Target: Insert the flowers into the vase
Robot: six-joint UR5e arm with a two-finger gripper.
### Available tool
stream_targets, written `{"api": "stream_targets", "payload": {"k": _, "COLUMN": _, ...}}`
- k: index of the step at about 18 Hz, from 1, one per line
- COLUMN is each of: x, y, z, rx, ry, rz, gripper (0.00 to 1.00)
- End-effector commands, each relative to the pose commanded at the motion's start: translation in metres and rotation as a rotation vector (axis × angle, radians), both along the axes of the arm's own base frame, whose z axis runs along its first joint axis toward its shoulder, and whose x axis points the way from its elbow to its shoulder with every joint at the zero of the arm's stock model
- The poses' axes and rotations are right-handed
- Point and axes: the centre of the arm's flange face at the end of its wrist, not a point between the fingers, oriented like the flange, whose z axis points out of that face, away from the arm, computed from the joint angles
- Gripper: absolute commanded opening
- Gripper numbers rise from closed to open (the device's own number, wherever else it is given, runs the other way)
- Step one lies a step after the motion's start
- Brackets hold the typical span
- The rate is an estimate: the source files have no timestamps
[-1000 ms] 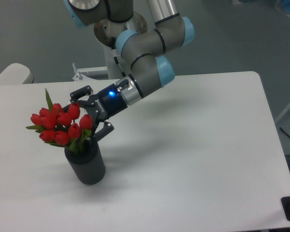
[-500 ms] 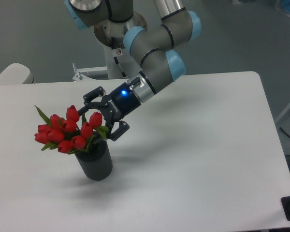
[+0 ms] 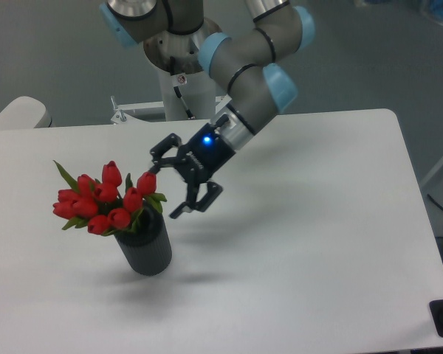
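Observation:
The flowers, a bunch of red tulip buds with green leaves, stand with their stems inside the vase, a dark grey cylinder on the left part of the white table. The buds lean out to the left over the rim. My gripper hangs just right of the bunch, above and to the right of the vase. Its fingers are spread open with nothing between them. The rightmost bud sits close to the upper fingertip; I cannot tell if they touch.
The white table stretches right and forward of the vase. The arm's base column stands behind the table's back edge. A pale rounded object sits at the far left, beyond the table.
The gripper has let go of the flowers and drawn back to the right. The vase and bunch shifted slightly right earlier, then stayed put.

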Motion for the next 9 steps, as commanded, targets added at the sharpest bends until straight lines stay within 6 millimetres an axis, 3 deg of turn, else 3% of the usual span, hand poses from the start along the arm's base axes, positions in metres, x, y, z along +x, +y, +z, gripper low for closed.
{"api": "stream_targets", "payload": {"k": 5, "x": -0.035, "y": -0.006, "z": -0.005, "rx": 0.001, "ry": 0.006, "rz": 0.037, "gripper": 1.0}}
{"api": "stream_targets", "payload": {"k": 9, "x": -0.078, "y": -0.005, "z": -0.005, "rx": -0.009, "ry": 0.028, "rz": 0.069, "gripper": 1.0}}
